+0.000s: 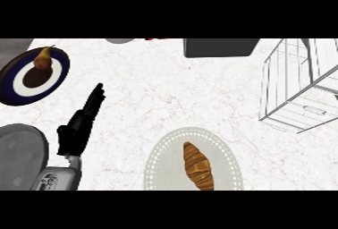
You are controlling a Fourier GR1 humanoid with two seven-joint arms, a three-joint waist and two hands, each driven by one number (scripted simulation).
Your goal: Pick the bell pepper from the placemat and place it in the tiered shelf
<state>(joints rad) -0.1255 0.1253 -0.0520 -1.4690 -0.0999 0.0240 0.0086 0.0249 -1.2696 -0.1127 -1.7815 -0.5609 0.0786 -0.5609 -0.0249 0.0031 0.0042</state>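
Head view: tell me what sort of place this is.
Most likely a kitchen counter: a white marbled countertop carries food and tableware. A croissant-like pastry lies on a round placemat, a pear sits on a dark-rimmed plate, and a white tiered shelf stands at the right.

Table centre open from placemat (162,156) at 6 o'clock to tiered shelf (300,96) at 3. Obstacles: dark plate (63,71) at 10, black slab (218,48) at 12.

Kitchen (marble counter (165,98), plate (13,85), placemat (162,156))
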